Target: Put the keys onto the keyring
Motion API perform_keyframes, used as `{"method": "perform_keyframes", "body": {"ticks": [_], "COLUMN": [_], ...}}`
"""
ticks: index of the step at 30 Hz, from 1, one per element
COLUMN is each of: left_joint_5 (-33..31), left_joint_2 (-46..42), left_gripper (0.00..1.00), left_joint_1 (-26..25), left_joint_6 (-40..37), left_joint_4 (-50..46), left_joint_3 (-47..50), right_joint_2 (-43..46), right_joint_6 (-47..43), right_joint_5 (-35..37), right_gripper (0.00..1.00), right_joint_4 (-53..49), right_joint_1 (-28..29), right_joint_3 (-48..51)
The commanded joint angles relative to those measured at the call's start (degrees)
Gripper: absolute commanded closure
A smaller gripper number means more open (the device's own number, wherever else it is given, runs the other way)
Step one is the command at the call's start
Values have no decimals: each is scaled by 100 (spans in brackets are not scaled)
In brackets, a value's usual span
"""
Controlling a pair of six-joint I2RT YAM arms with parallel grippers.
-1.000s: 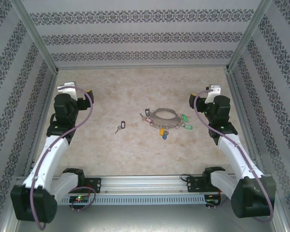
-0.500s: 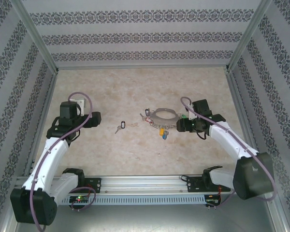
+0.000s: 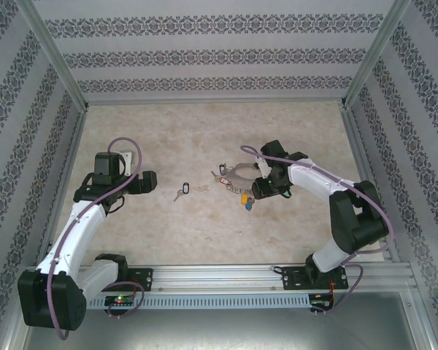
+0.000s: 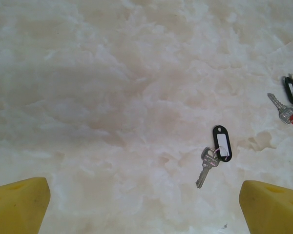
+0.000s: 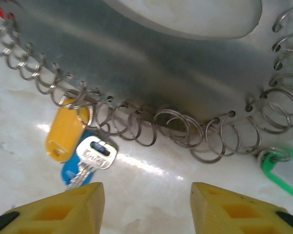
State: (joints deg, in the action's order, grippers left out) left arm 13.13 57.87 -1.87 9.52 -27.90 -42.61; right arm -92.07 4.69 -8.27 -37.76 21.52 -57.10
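**A:** What are the tools doing?

**B:** The right gripper [image 5: 145, 207] is half open with nothing between its fingers. It hangs low over the near edge of the keyring [image 5: 136, 58], just above the row of small split rings [image 5: 180, 129]. The left gripper [image 4: 146, 209] is wide open and empty, and it points at the loose key [image 4: 207, 166].

**A:** Where do the task's things lie?

**B:** The loose key, with its black tag [image 4: 222, 143], lies flat on the table [image 4: 88, 97], well apart from the keyring on its right. A yellow tag [image 5: 64, 130] and a blue tag [image 5: 283, 170] hang from the ring's near edge.

**A:** So which step is this?

**B:** I'd call it the approach, since nothing is gripped yet. Next, I judge, the right gripper has to pin the keyring while the left comes down and closes on the key's thin bow. Then it carries the key across to a free split ring.

**A:** And what has changed from a second ago?

**B:** Both arms stood folded back at the sides then. The right has since swung in over the ring and the left has turned toward the key. Key and keyring haven't shifted.
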Motion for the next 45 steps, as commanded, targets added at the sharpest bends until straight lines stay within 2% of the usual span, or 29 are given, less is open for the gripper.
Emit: {"method": "perform_keyframes", "body": {"ticks": [1,5,8,15,23,28,38,45], "left_joint_5": [-2,-195,-116,-53,-190,-116,-66,-33], "left_joint_2": [-20,-56,-8,102,85,69,84,67], "left_gripper": [0,0,0,0,0,1,0,0], "left_joint_1": [-50,-50,-50,-50,-50,-50,-50,-50], "left_joint_6": [174,112,169,261,217,242,270,291], "left_joint_4": [-216,-251,-208,-148,-266,-277,-242,-249], "left_joint_3": [-112,-102,-107,-128,-154,-151,-135,-132], "right_joint_2": [-242,-454,-535,-698,-665,-833,-988,-667], "right_joint_6": [-312,-463,-676,-846,-1188,-1426,-1432,-1396], "right_joint_5": [288,144,-155,-23,194,164,-147,-108], "right_gripper": [55,63,64,74,74,79,77,76], "right_joint_4": [39,-1,92,216,273,161,8,-201], "right_joint_1": [-15,-7,-7,-16,-21,-33,-43,-36], "right_joint_3": [-204,-254,-170,-285,-491,-695,-812,-837]}}
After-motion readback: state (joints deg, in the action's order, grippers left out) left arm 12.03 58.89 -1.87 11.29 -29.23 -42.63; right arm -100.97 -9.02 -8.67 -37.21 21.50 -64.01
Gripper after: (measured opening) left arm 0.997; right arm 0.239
